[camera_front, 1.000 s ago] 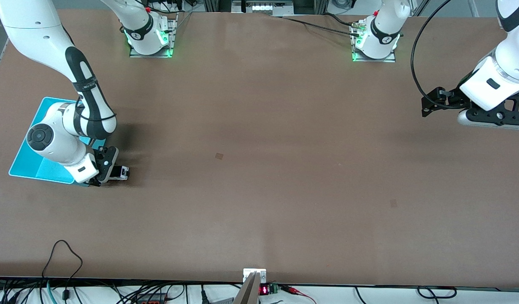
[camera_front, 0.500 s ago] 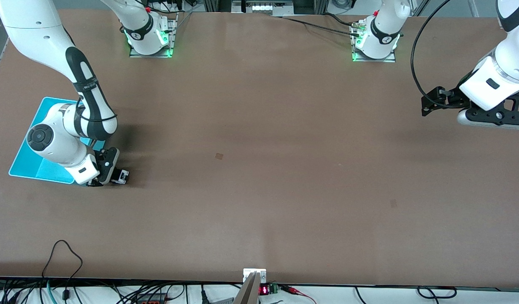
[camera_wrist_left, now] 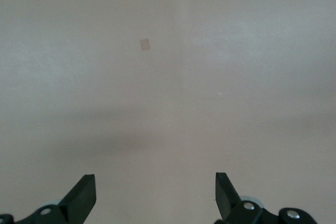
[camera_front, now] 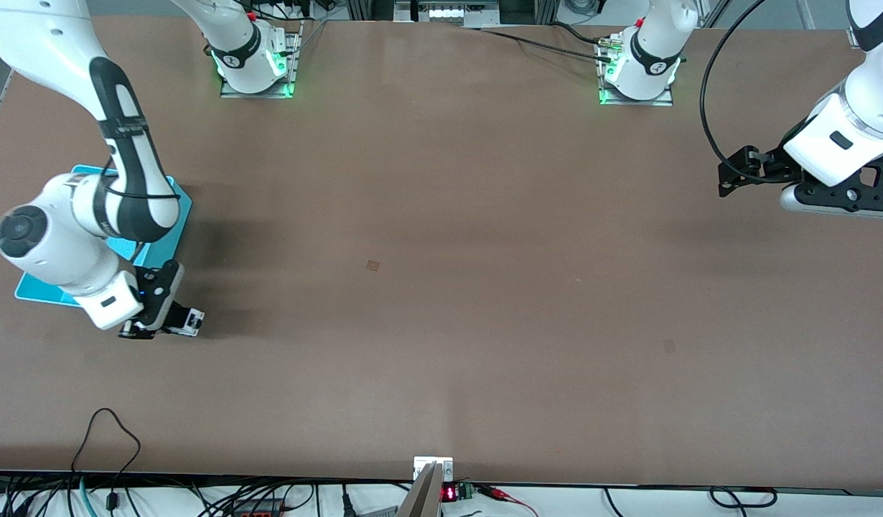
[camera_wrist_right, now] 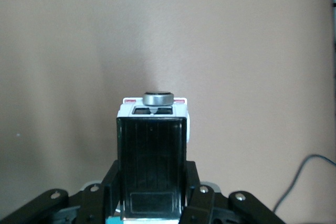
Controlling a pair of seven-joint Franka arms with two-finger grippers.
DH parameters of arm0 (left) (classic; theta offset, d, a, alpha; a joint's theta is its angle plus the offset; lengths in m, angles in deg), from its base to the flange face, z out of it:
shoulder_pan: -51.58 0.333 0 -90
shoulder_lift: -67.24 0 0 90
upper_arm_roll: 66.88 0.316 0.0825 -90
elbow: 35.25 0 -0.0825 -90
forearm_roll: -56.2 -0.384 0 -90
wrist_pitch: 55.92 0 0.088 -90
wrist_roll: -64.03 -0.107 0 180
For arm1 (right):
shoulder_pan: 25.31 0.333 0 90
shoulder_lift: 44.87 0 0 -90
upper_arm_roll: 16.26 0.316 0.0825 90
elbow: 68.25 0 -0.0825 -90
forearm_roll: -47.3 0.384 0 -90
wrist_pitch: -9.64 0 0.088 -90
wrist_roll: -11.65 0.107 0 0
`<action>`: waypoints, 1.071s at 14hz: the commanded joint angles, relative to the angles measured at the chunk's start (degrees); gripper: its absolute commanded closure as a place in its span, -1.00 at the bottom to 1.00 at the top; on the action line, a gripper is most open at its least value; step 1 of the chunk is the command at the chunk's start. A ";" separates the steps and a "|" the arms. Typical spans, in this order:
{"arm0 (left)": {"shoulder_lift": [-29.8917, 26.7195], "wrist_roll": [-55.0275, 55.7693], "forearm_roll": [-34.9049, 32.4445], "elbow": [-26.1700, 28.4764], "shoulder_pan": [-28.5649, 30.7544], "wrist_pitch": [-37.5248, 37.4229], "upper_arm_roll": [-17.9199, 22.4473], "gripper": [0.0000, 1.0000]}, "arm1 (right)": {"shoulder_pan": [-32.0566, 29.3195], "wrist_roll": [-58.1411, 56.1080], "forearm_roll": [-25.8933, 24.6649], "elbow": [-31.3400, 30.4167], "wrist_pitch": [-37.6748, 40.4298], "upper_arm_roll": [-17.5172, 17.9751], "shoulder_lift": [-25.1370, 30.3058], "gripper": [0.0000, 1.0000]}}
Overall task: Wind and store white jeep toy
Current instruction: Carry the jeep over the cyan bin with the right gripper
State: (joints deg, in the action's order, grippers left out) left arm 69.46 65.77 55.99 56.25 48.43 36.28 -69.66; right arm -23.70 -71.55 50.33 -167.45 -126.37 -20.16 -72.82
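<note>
The white jeep toy (camera_front: 191,321), with a black roof, is held in my right gripper (camera_front: 174,320), just nearer the front camera than the turquoise bin (camera_front: 177,202). I cannot tell whether its wheels touch the table. In the right wrist view the jeep (camera_wrist_right: 152,150) fills the middle, and my right gripper (camera_wrist_right: 152,195) is shut on its sides. My left gripper (camera_front: 729,177) waits in the air at the left arm's end of the table. In the left wrist view it (camera_wrist_left: 155,184) is open and empty over bare table.
The right arm hides much of the turquoise bin. A black cable (camera_front: 115,431) loops on the table near the front edge and shows in the right wrist view (camera_wrist_right: 299,177). Small tape marks (camera_front: 372,265) (camera_front: 670,345) lie on the brown table.
My right gripper has carried the jeep toward the front camera and slightly toward the right arm's end, away from the bin's corner. The left arm has barely moved.
</note>
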 commanded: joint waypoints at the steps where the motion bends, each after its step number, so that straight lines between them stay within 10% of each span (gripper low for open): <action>1: -0.10 0.01 -1.19 -1.06 -0.19 -1.24 -0.12 -1.00 | -0.64 8.54 0.66 -0.30 6.27 -0.67 3.94 1.00; 15: -0.19 0.01 -1.19 -1.15 -0.19 -2.37 -1.00 -1.00 | -0.29 74.03 -13.58 -5.39 22.38 -7.35 9.40 1.00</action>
State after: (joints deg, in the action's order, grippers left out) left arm 69.45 65.77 55.99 56.18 48.38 35.79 -70.40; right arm -23.82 -3.78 38.23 -169.50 -103.88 -26.92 -64.96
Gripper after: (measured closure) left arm 0.000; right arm 0.489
